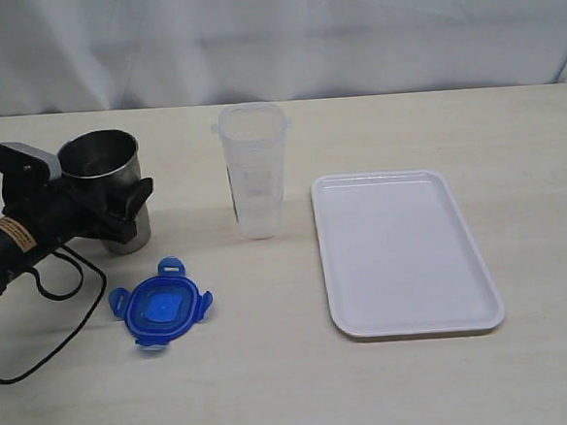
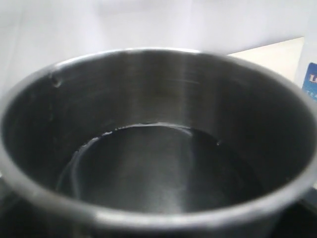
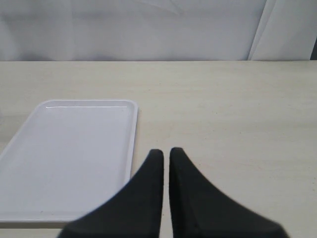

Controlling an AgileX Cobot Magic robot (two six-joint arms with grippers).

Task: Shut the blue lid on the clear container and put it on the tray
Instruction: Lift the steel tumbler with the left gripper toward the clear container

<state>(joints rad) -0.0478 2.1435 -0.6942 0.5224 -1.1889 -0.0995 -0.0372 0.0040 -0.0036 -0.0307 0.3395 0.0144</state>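
The clear container [image 1: 255, 171] stands upright and uncovered at the table's middle; its blue label edge [image 2: 310, 79] shows in the left wrist view. The blue lid [image 1: 161, 306] lies flat on the table to the container's front left, apart from it. The white tray [image 1: 403, 253] lies empty to the right of the container. My left gripper [image 1: 107, 200] straddles a steel cup [image 1: 106, 186] standing on the table, one finger [image 1: 136, 194] against its near wall; the cup's inside [image 2: 158, 163] fills the left wrist view. My right gripper [image 3: 166, 151] is shut and empty over bare table beside the tray [image 3: 74, 158].
A black cable [image 1: 47, 316] hangs in a loop from the left arm, close to the lid. A white curtain [image 1: 271, 29] backs the table's far edge.
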